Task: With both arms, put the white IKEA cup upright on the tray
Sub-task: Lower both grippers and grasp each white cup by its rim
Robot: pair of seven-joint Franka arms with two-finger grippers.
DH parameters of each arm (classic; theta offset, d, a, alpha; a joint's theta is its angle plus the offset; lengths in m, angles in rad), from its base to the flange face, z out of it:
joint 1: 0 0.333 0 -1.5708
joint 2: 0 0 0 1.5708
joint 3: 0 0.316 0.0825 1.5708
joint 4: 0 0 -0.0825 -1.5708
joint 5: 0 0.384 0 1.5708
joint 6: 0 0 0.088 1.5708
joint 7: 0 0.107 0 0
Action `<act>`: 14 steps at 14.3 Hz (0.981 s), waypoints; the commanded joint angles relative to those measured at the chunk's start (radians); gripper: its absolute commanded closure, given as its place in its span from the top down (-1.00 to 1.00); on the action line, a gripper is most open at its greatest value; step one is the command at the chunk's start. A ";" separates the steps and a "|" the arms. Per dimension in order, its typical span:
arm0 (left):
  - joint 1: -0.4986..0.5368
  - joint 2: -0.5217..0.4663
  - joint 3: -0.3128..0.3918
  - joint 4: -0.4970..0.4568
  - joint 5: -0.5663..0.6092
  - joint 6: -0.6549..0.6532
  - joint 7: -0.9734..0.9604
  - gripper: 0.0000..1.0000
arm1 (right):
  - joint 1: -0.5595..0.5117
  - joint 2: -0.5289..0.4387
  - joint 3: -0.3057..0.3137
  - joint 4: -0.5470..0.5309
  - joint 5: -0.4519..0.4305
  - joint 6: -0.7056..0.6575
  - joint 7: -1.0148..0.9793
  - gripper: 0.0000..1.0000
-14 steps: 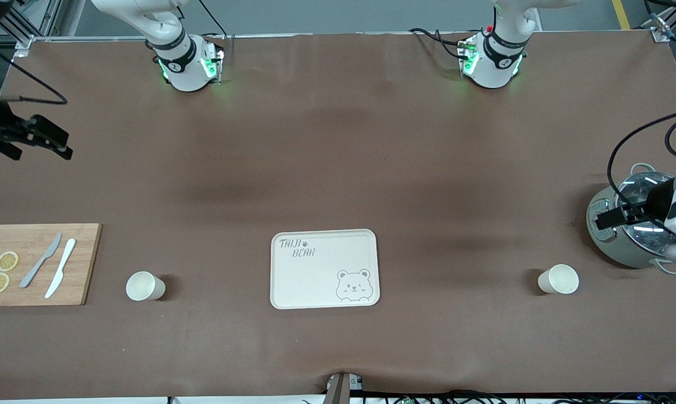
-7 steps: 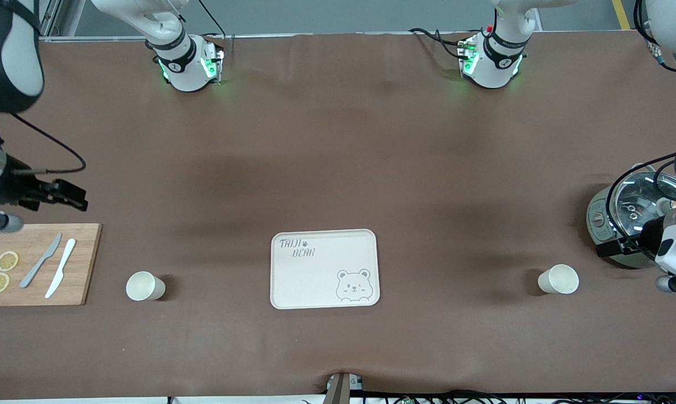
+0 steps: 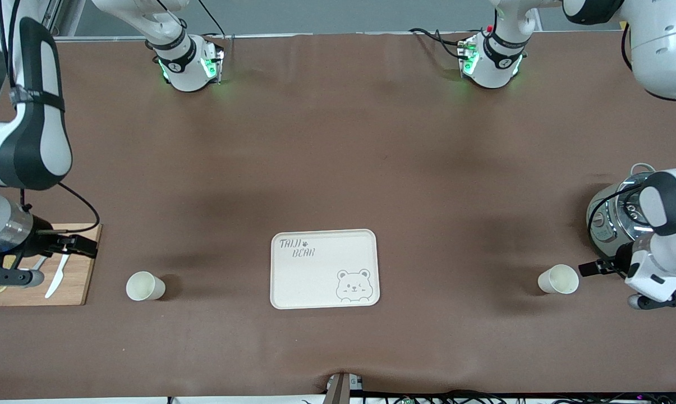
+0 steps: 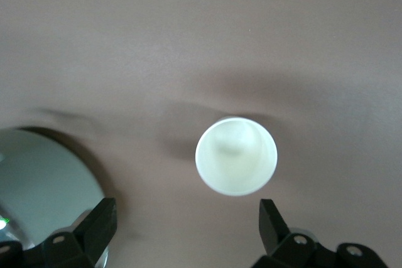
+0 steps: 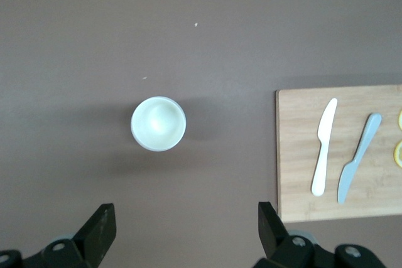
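1. On the brown table, a flat cream rectangular tray (image 3: 325,269) lies bare between two upright white cups.
2. Toward the right arm's end, one white cup (image 3: 145,285) stands beside the right gripper (image 3: 81,245), fingers spread, over a wooden cutting board (image 3: 75,280).
3. The other white cup (image 3: 559,279) stands just beside the left gripper (image 3: 591,267), likewise spread wide.

"TAIJI BEAR" — on tray (image 3: 281,280)

The desk (image 3: 338,157) is brown, the tray (image 3: 293,286) cream with grey bear drawing, both cups (image 3: 145,285) white.
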 commanded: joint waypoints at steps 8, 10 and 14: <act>0.004 0.102 -0.004 -0.031 0.006 0.133 0.012 1.00 | -0.019 0.197 0.009 0.046 0.072 0.212 -0.006 1.00; 0.002 0.120 -0.004 -0.043 0.006 0.153 0.012 1.00 | -0.023 0.224 0.009 0.045 0.070 0.257 -0.009 1.00; 0.004 0.125 -0.004 -0.053 0.005 0.156 0.002 0.80 | -0.025 0.266 0.009 0.048 0.066 0.290 -0.006 1.00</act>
